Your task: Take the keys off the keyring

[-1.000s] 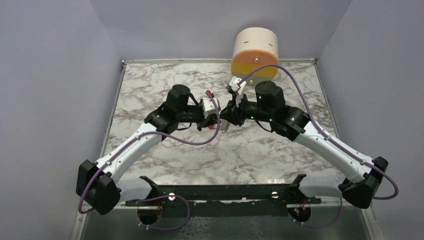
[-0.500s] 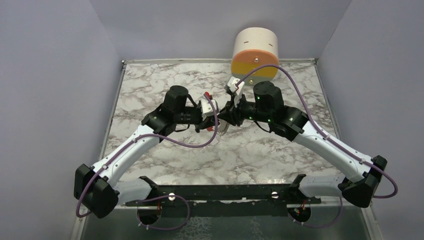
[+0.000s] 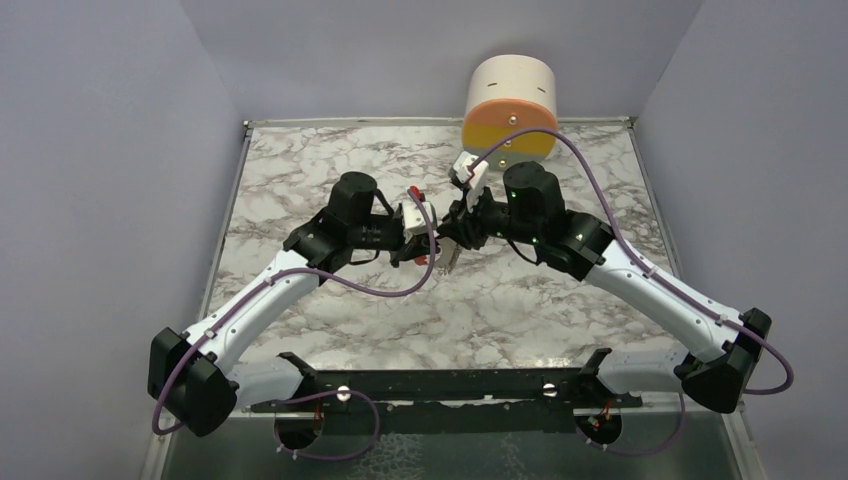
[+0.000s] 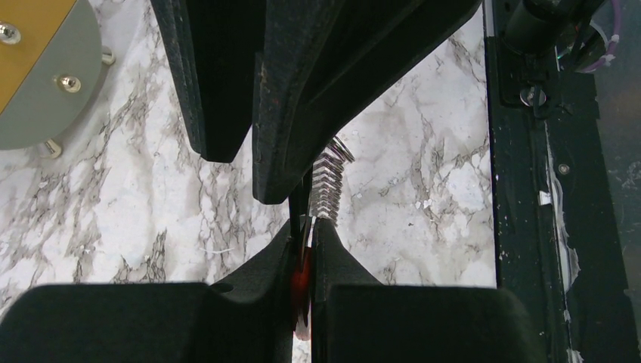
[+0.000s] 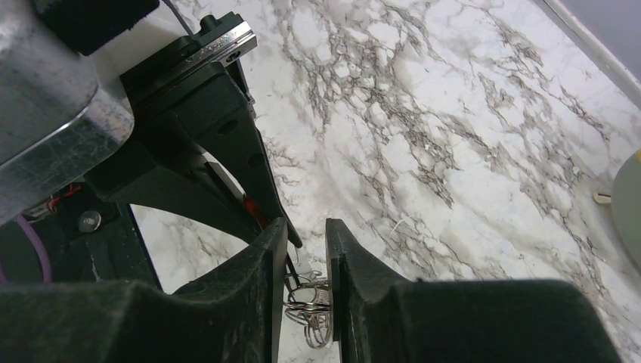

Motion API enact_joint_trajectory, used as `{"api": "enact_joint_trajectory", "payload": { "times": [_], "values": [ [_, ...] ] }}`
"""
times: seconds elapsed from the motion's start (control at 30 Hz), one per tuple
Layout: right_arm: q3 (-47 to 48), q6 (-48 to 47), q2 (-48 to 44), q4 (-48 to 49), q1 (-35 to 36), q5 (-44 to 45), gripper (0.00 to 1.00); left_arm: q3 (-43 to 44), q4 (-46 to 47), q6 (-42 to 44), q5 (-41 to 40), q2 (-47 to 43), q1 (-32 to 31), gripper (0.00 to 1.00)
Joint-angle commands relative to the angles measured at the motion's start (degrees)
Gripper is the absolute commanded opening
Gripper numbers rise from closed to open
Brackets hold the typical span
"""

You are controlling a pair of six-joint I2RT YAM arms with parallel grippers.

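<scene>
Keys (image 4: 325, 193), a small bunch of one bright red curved plastic-headed piece (image 4: 301, 281) and one silvery jagged chain-like metal strip (image 4: 330, 168), are held above the white-and-grey marble tabletop (image 3: 330, 170), right where the two arms meet tip to tip; left gripper (image 4: 310, 227) is clamped tight on the red piece, red showing in the slit between its black fingers; the strip's long axis runs on from the left fingertips, away and slightly right in the left wrist view, its far part passing behind one finger of the right gripper (image 4: 253, 178); so the bunch lies end-on between the two, red end to the left arm, metal end nearer the right arm; right jaws stand a narrow gap apart, with thin silvery wire loops (image 5: 308, 314) in that gap in the right wrist view; cannot tell whether the pads pinch them or only flank them; keyring, a tiny thin dark oval metal loop, not surely picked out, may be among those loops; judgement: separating step in hand, nothing off yet; next pull should go along that axis, right away from left, with ring and not strip in the right jaws; risk: the strip slips, or the whole bunch drags out of the left grip.
</scene>
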Motion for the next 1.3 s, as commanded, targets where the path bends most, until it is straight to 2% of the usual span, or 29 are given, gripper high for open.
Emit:
{"api": "enact_joint_trajectory", "payload": {
  "times": [0.0, 0.17, 0.3, 0.43, 0.8, 0.83, 0.87, 0.93, 0.97, 1.1, 1.27],
  "values": [
    [1.24, -0.82, 0.52, -2.96, -0.09, 2.12, 0.26, 0.59, 1.92, 1.2, 2.6, -1.19, -0.35, 0.0],
    [1.02, -0.53, -0.99, -3.32, -0.13, 0.39, 0.27, 1.04, 2.16, 0.38, 1.51, -0.46, -0.35, 0.0],
    [1.15, -0.47, -2.12, -3.79, -0.09, -2.13, 0.32, 1.25, 2.24, -0.28, 0.81, -0.03, -0.34, 0.0],
    [0.85, -0.31, -2.18, -4.98, -0.12, -0.7, 0.32, 1.33, 2.35, -0.55, 0.07, -0.19, -0.35, 0.0],
    [0.11, -0.08, -1.05, -9.0, -0.09, -3.62, 0.36, 1.9, 4.23, -3.22, -4.13, -0.54, -0.35, 0.0],
    [0.04, -0.16, -1.04, -9.3, -0.09, -3.69, 0.35, 1.96, 4.34, -3.37, -4.67, -0.7, -0.35, 0.0],
    [0.1, -0.18, -1.04, -9.57, -0.09, -3.61, 0.28, 2.01, 4.46, -3.55, -5.27, -0.87, -0.35, 0.0],
    [0.11, 0.17, -1.17, -10.08, -0.13, -1.67, 0.04, 2.27, 4.51, -4.2, -7.17, -1.35, -0.35, 0.0],
    [0.13, 0.63, -1.19, -10.36, -0.09, 0.36, 0.01, 2.43, 4.51, -4.45, -8.22, -1.61, -0.35, 0.0],
    [-0.13, 2.63, -2.36, -10.01, -0.09, 11.62, 0.01, 1.94, 4.4, -5.36, -12.49, -3.18, -0.35, 0.0],
    [-1.45, 3.74, -6.69, -6.67, -0.09, 17.21, 0.01, 1.03, 4.16, -5.61, -13.61, -4.65, -0.35, 0.0]
  ]
}}
